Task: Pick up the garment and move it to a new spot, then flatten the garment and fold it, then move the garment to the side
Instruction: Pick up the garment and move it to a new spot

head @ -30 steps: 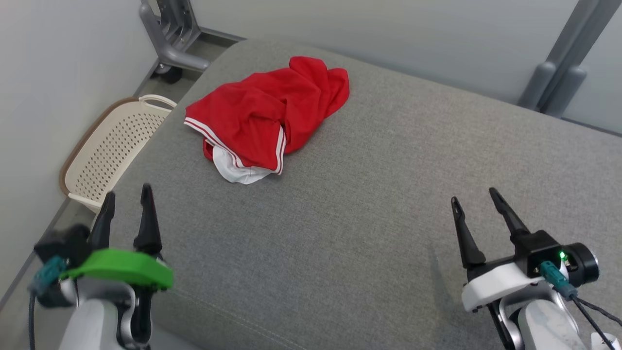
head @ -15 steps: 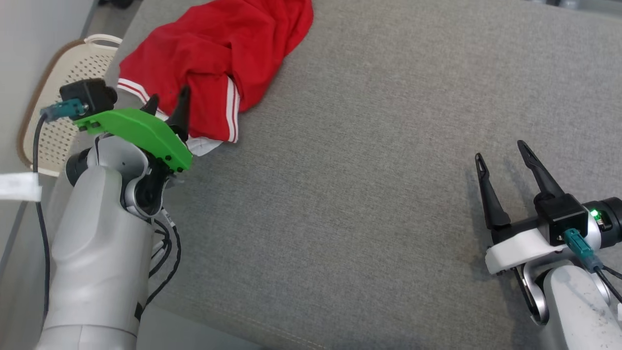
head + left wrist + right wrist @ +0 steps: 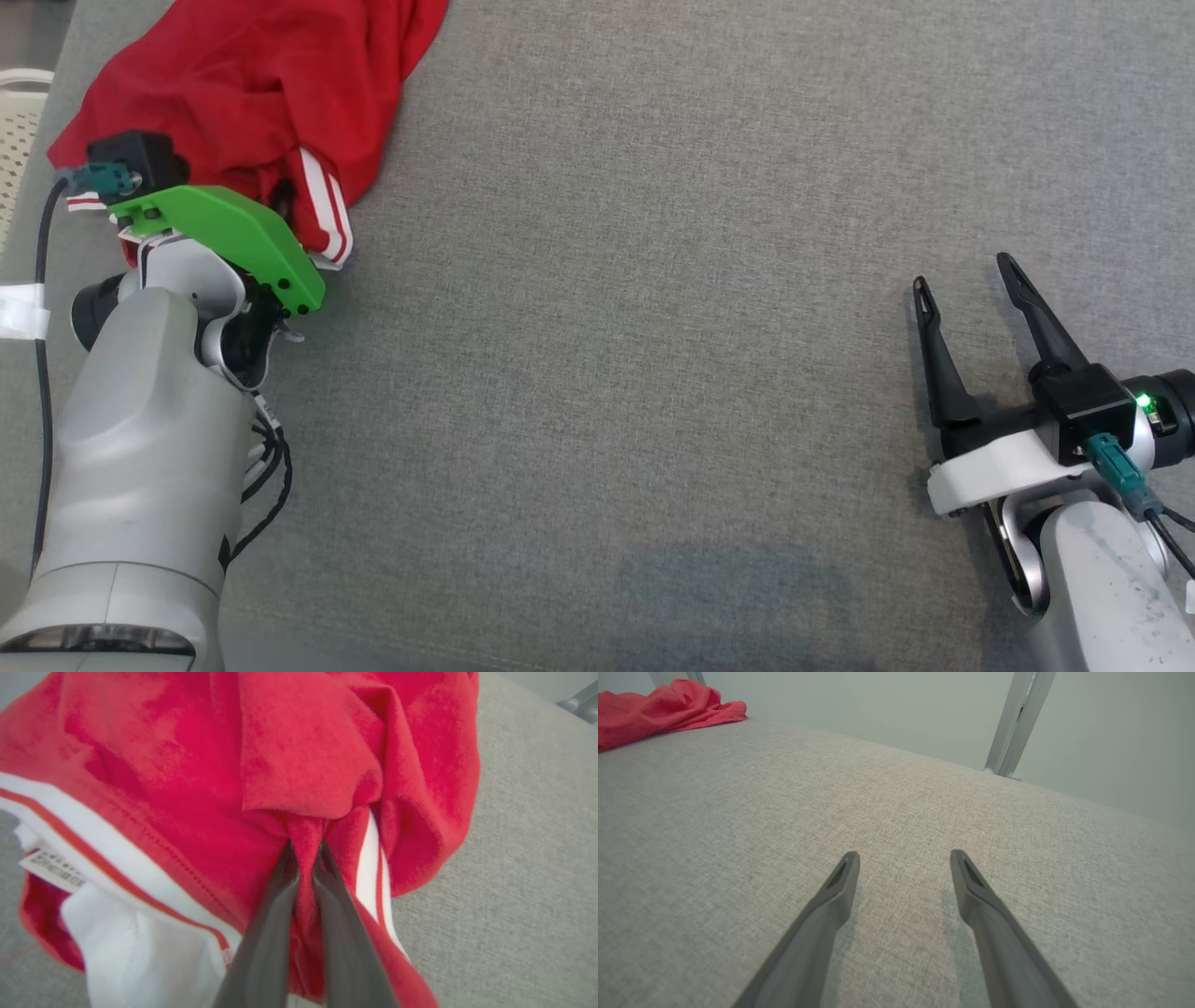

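A crumpled red garment point(image 3: 233, 84) with white striped trim lies at the far left of the grey cushion point(image 3: 653, 327). My left gripper point(image 3: 280, 198) reaches into its near edge, mostly hidden under its green cover. The left wrist view shows the left gripper point(image 3: 306, 851) shut on a pinched fold of the red garment point(image 3: 303, 765), with a white lining and a label at the lower left. My right gripper point(image 3: 962, 273) stands open at the lower right, low over bare cushion. In the right wrist view the right gripper point(image 3: 904, 855) holds nothing, and the garment point(image 3: 654, 709) lies far off at the upper left.
A cream perforated basket point(image 3: 14, 121) stands past the cushion's left edge. A grey metal post point(image 3: 1017, 723) rises behind the cushion against a pale wall. Bare cushion stretches between the two arms.
The head camera has tilted down and shifted. My left arm has reached forward into the garment and shut on a fold of it. The right gripper has stayed open.
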Robot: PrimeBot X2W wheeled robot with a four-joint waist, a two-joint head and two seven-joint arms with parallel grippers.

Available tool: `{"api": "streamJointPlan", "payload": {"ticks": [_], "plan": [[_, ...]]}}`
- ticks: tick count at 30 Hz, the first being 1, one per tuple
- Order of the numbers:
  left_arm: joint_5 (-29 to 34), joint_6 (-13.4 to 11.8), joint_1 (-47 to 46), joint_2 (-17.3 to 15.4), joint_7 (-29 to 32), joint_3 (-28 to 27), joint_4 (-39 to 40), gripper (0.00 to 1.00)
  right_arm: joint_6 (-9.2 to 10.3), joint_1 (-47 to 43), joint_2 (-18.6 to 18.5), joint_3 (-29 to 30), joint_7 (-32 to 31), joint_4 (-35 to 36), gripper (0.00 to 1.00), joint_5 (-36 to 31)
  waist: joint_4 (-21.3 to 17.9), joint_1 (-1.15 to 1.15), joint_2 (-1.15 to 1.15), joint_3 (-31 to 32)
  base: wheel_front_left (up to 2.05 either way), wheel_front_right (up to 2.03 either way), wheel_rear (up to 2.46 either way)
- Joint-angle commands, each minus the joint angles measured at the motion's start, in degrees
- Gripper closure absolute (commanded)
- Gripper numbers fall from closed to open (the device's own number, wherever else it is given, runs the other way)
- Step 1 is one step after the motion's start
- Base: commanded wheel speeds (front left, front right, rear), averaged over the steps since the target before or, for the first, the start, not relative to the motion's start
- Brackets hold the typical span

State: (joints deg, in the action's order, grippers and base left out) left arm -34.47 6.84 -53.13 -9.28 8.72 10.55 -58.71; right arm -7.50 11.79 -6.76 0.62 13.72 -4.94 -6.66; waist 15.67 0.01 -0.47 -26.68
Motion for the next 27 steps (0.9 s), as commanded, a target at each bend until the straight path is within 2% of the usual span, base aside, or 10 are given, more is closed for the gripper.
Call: {"api": "streamJointPlan", "payload": {"ticks": [1,7,14,17,19,23,27], "plan": [[0.64,0.46,-1.44,0.15,-0.69,1.07,0.47,1.0,0.02,-0.79,0.24,0.45,0.37,-0.37,0.0,0.36,-0.26,-0.01,0.47,1.02,0.0,0.0,0.0],[-1.52,0.74,-2.12,1.59,0.7,6.83,7.39,1.0,0.02,-1.5,1.59,1.18,1.02,-1.85,0.0,1.23,-0.23,-0.01,0.47,4.73,0.0,0.0,0.0],[-8.94,0.71,-0.03,-1.82,7.76,15.41,26.61,1.0,0.02,-2.41,2.81,1.73,1.52,-3.92,0.0,2.67,-2.59,-0.01,0.47,10.61,0.0,0.0,0.0],[-13.39,0.71,1.02,-2.74,12.28,16.42,34.81,1.0,0.02,-2.25,3.34,1.61,1.49,-4.1,0.0,3.92,-4.68,-0.01,0.47,12.72,0.0,0.0,0.0],[-17.15,0.7,1.84,-2.15,15.79,15.85,39.99,1.0,0.02,-2.41,3.54,1.51,1.51,-3.88,0.0,4.67,-6.15,-0.01,0.47,13.61,0.0,0.0,0.0],[-23.71,-2.84,3.3,-0.16,22.05,14.49,50.46,1.0,0.02,-2.31,3.74,1.39,1.52,-3.59,0.0,6.04,-9.45,-0.01,0.47,14.68,0.0,0.0,0.0],[-27.91,-9.23,4.52,2.33,27.01,14.64,59.83,1.0,0.02,-1.34,3.79,1.57,1.5,-3.14,0.0,9.11,-12.86,-0.01,0.47,14.44,0.0,0.0,0.0]]}}
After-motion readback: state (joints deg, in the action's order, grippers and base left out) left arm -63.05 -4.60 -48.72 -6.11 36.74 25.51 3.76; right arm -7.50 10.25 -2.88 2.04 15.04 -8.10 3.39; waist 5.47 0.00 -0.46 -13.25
